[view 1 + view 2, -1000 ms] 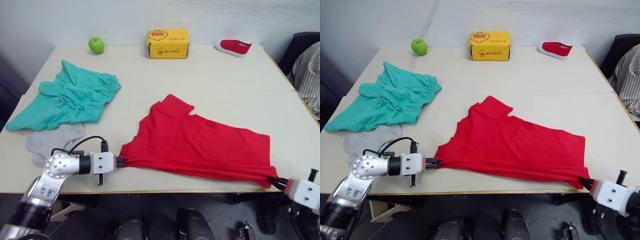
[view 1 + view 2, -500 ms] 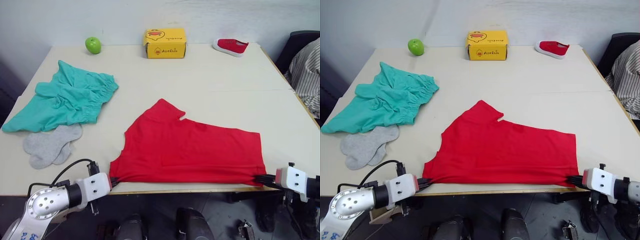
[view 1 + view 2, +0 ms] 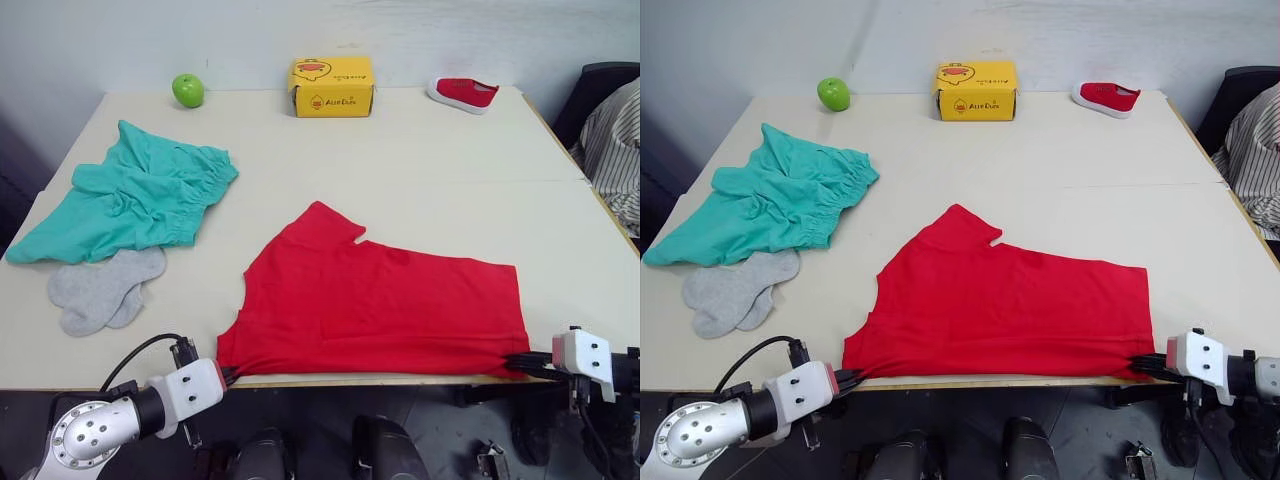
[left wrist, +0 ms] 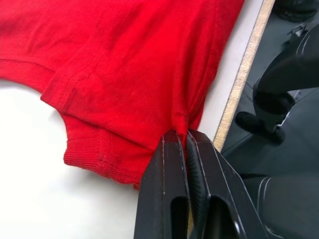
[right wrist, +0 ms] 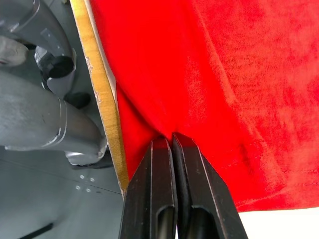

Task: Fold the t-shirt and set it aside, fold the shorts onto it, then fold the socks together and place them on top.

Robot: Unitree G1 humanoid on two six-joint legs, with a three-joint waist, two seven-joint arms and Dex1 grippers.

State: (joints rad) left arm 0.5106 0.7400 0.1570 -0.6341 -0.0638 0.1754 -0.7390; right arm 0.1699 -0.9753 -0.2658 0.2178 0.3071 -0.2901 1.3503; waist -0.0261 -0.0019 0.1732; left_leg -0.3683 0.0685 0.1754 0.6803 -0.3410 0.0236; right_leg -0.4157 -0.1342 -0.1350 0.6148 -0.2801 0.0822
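From the head camera, a pale counter [image 3: 420,150] carries a red t-shirt [image 3: 385,310] lying flat near the front edge, folded into a long shape. The left end effector [image 3: 228,375] pinches the shirt's front left corner right at the counter's edge. The right end effector [image 3: 520,364] pinches the front right corner, also at the edge. Teal shorts [image 3: 130,200] lie rumpled on the left side of the counter, well apart from the shirt. Two grey socks [image 3: 100,290] lie overlapping just in front of the shorts, touching their lower edge. Along the far edge sit a green apple [image 3: 188,90], a yellow box [image 3: 333,86] and a small red shoe [image 3: 465,93]. A person's striped sleeve [image 3: 612,150] shows at the right border.

In the left wrist camera, the left end effector's two black fingers [image 4: 167,189] are pressed together on a bunched fold of red fabric, beside the counter's wooden edge.

In the right wrist camera, the right end effector's fingers [image 5: 159,189] are likewise pressed closed on a pleat of the shirt, where the fabric lies just inside the counter's edge.
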